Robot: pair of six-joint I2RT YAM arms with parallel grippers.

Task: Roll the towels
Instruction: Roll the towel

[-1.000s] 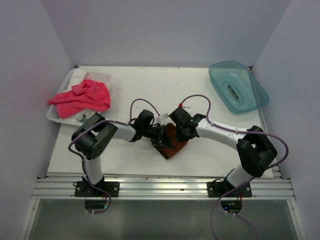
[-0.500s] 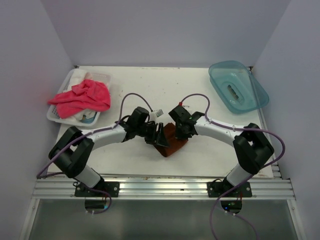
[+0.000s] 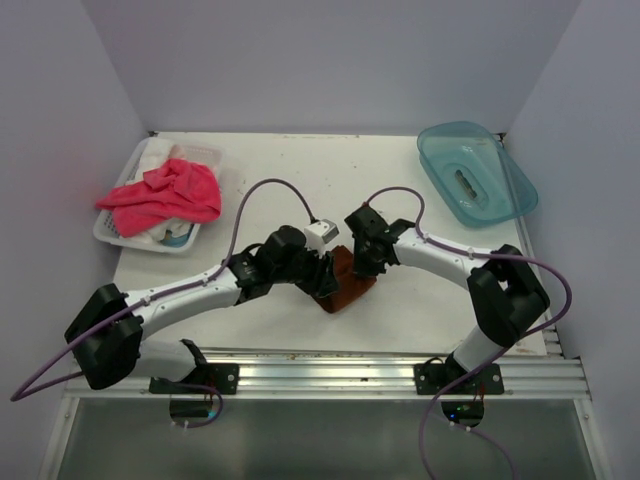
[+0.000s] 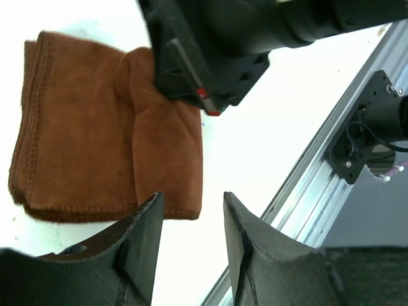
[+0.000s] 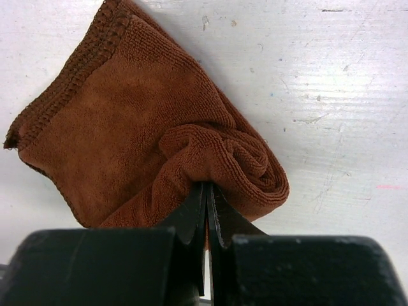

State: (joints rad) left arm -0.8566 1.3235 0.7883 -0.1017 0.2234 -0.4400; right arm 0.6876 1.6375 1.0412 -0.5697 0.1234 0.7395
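Pinches the rolled end of the rust-brown towel (image 5: 127,121) in the closed right claw (image 5: 206,191), near the middle of the worktop (image 3: 300,170). Holds the left claw (image 4: 191,203) partly open and empty, just beside that towel's left edge. Keeps the pink-red towel (image 3: 160,195) heaped on the white basket (image 3: 110,232), far left.

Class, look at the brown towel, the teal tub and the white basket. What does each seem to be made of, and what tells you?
Brown towel: soft cloth, possibly microfibre. It has a matte fuzzy nap and a stitched hem, and it curls limply.
Teal tub: probably plastic. It is translucent and smooth, with a moulded rim.
Basket: white and stiff-looking, likely plastic, but too small to be sure.
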